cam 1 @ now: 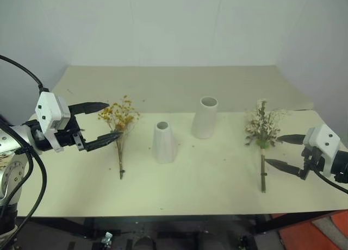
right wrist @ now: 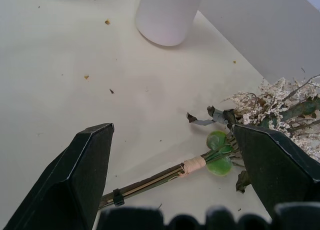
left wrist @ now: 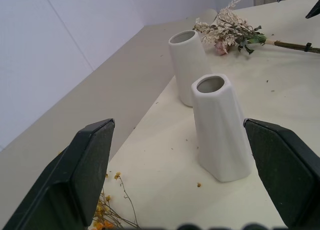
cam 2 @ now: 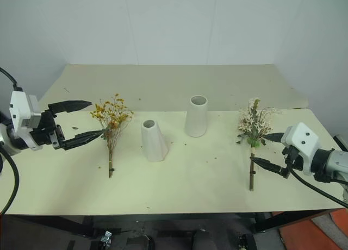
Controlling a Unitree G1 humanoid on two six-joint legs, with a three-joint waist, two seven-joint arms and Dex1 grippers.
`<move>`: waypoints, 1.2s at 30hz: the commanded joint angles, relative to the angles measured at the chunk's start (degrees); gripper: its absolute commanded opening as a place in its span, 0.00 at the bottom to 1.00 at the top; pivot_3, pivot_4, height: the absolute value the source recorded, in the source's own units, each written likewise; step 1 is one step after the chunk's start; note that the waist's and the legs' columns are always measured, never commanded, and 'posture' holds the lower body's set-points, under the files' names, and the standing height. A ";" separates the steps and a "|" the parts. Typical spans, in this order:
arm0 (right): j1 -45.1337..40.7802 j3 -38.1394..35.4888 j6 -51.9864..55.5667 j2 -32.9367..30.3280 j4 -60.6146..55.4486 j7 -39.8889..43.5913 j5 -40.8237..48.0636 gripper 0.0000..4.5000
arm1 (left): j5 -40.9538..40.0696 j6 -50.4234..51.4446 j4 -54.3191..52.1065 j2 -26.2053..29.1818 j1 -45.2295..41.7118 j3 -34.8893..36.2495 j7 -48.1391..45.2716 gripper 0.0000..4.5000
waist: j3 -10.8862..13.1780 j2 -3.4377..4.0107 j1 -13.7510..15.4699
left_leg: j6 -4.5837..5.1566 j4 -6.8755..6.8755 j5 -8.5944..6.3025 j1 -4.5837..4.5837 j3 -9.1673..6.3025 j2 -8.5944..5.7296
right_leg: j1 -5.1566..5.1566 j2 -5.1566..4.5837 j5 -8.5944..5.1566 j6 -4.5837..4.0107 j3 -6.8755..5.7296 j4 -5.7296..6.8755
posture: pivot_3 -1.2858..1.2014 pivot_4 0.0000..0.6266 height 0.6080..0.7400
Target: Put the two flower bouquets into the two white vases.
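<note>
two bouquets lie flat: yellow bouquet [cam 1: 120, 131] by the open, empty left gripper [cam 1: 102, 122], cream bouquet [cam 1: 263, 135] by the open, empty right gripper [cam 1: 284, 151].

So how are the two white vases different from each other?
The shorter vase is cone-shaped with a narrow mouth; the taller vase is nearly straight-sided with a wider mouth. The shorter one stands nearer the yellow-orange bouquet, the taller one nearer the cream bouquet. Both are matte white, upright and empty.
</note>
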 commanded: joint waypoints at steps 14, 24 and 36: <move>-0.27 -2.97 7.13 0.10 -5.16 -7.83 -1.02 0.99 | -1.46 0.41 -2.82 -3.50 -4.92 -2.24 1.97 1.00 | 0.00 0.00 0.00 | 0.00 0.00 0.00 -0.02 0.00 0.00 | 0.00 0.00 0.00 0.00 0.00 -0.01 | 0.52 0.24 1.00; -21.41 11.33 42.74 -6.97 -3.00 -14.50 -0.29 0.99 | -8.73 22.49 -3.98 -3.08 -27.66 -13.95 5.30 1.00 | 0.00 -0.02 -0.40 | 0.00 0.11 0.00 -0.06 -0.03 -0.04 | 0.00 0.00 0.04 0.06 0.02 -0.02 | 0.52 0.24 1.00; -40.64 23.08 70.60 2.15 4.48 -22.99 -0.72 0.99 | -0.44 23.01 4.67 -9.49 -39.28 -27.47 -0.20 1.00 | 0.01 -0.01 -0.41 | 0.01 0.07 0.00 -0.33 -0.08 -0.04 | -0.24 0.03 0.03 0.02 -0.01 -0.05 | 0.52 0.24 1.00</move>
